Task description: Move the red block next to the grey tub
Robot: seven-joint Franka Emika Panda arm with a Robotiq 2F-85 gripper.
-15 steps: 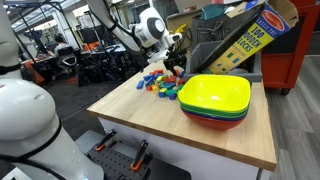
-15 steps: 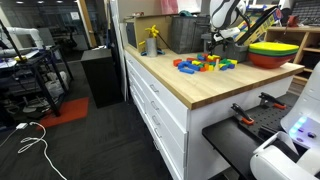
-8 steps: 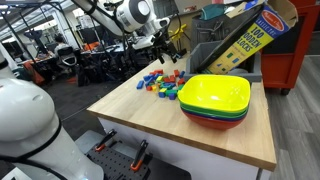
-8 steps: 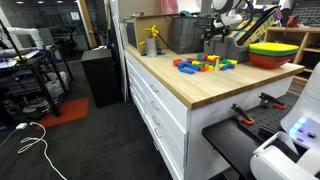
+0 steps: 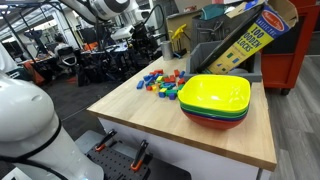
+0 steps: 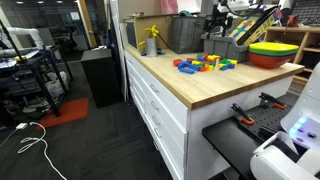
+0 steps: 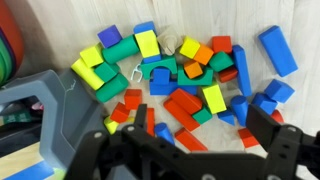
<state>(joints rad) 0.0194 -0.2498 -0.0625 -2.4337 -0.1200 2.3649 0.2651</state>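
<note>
A pile of coloured blocks (image 5: 160, 82) lies on the wooden table and also shows in an exterior view (image 6: 205, 65). Several red blocks are in it; the wrist view shows one (image 7: 183, 104) near the middle and others around it. The grey tub (image 5: 208, 52) stands behind the stacked bowls and also shows in an exterior view (image 6: 226, 47). My gripper (image 5: 146, 40) hangs high above the table, seen also in an exterior view (image 6: 218, 17). In the wrist view its jaws (image 7: 200, 120) are open and empty, far above the pile.
Stacked yellow, green and red bowls (image 5: 215, 100) stand beside the pile, also in an exterior view (image 6: 272, 52). A block box (image 5: 250, 35) leans in the tub. A yellow tool (image 6: 152, 40) and a dark bin (image 6: 183, 33) stand at the table's back.
My gripper has risen from just above the block pile to well above the table and swung away from it, open and empty. The blocks have not moved.
</note>
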